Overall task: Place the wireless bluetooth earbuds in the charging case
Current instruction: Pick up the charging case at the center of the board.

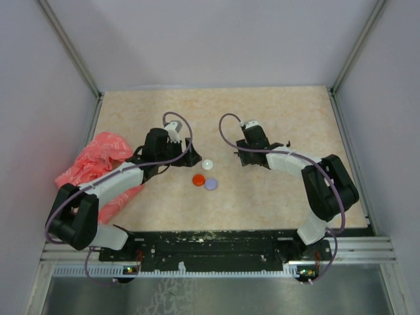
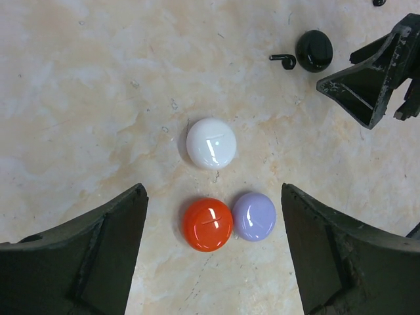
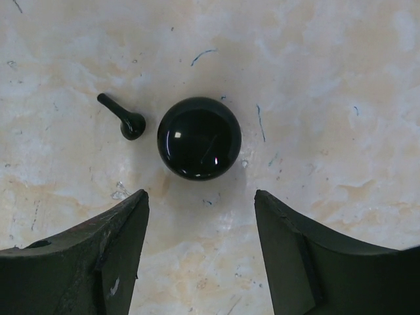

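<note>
L gripper (image 2: 213, 197) jaws apart over red case (image 2: 207, 224), lilac case (image 2: 254, 216); R gripper (image 3: 200, 197) jaws apart by black case (image 3: 199, 138), black earbud (image 3: 125, 117).

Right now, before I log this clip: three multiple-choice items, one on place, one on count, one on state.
1. In the right wrist view, the black earbud lies where, relative to the black disc? A) on it B) left of it, apart C) right of it, touching.
2. Round discs in the left wrist view: A) two B) three C) four.
3. The right gripper is: A) open, empty B) shut on the earbud C) shut on a disc.
Key: 1 B, bare table separates them; 2 C, white disc, red disc, lilac disc, plus the black; 3 A, fingers apart, nothing between.
</note>
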`<state>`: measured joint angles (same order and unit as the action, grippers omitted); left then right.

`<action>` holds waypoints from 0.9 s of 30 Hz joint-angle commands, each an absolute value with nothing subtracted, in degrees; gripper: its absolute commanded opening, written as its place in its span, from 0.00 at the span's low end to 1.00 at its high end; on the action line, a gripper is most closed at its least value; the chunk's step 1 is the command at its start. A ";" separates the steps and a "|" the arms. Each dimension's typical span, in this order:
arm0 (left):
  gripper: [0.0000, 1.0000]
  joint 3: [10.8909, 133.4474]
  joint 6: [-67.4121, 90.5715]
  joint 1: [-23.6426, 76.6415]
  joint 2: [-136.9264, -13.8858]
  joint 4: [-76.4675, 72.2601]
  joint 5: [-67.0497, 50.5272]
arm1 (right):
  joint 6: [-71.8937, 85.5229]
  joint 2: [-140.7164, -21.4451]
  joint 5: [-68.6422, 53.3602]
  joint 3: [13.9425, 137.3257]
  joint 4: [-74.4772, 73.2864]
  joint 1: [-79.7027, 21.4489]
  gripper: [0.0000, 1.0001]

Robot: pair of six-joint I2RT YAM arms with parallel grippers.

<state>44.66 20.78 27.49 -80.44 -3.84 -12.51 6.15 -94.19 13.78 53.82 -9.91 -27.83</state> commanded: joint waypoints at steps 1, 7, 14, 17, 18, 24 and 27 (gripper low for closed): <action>0.86 43.49 20.63 27.18 -79.94 -5.51 -12.81 | 5.01 -97.43 12.17 57.59 -8.45 -27.43 0.65; 0.85 43.37 20.47 27.17 -80.86 -7.10 -15.25 | 4.69 -100.81 12.14 58.69 -7.42 -26.67 0.63; 0.83 42.87 20.52 27.17 -81.36 -8.64 -16.30 | 4.43 -103.79 10.53 60.47 -7.57 -25.80 0.58; 0.82 42.59 21.17 27.13 -81.47 -9.85 -17.78 | 4.33 -104.48 10.22 61.18 -8.17 -25.43 0.57; 0.82 42.48 21.34 27.08 -81.47 -10.35 -18.26 | 4.38 -104.66 10.09 61.44 -8.63 -25.40 0.56; 0.81 41.82 22.56 27.09 -81.53 -12.70 -20.60 | 4.12 -104.78 8.77 61.87 -10.36 -25.40 0.53; 0.81 41.13 23.45 26.91 -81.23 -14.30 -22.03 | 3.49 -103.26 8.64 61.29 -10.88 -25.40 0.50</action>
